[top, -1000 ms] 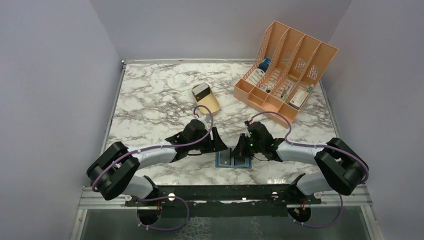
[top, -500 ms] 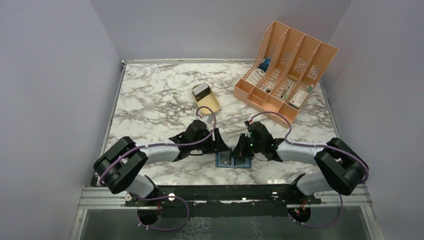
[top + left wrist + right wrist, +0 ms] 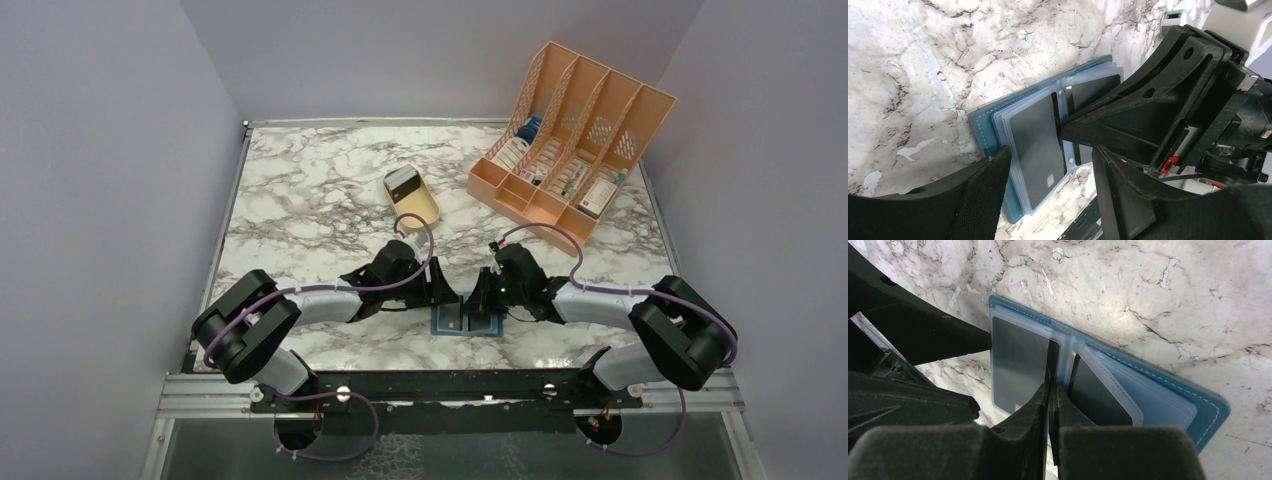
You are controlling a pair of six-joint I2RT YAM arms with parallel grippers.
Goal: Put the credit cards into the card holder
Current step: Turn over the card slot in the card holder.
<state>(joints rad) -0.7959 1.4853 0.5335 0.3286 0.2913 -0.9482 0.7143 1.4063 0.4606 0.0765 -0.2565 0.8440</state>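
The card holder (image 3: 466, 321) lies open on the veined marble table (image 3: 300, 190), near its front edge and between the two arms. It has a stitched teal-blue back under pale, translucent plastic pockets. The left gripper (image 3: 446, 292) has its jaws apart at the holder's far-left corner. The right gripper (image 3: 479, 300) has its matte black fingers pressed together, with the tips down at the central fold.

From above, the two gripper heads cover much of the holder. The wrist views fill that in. A dark card (image 3: 1018, 365) with a glossy sheen sits in the left pocket, and a narrow strip of it is bare beside the fold, just where the right fingertips meet. Whether they pinch it I cannot tell. A second dark card (image 3: 1096, 395) sits in the right pocket.

Only the overhead view shows the far things. A pale-faced card (image 3: 402, 180) lies in the tan oval tray (image 3: 424, 209), and the orange slotted rack (image 3: 570, 130) stands at the far right.
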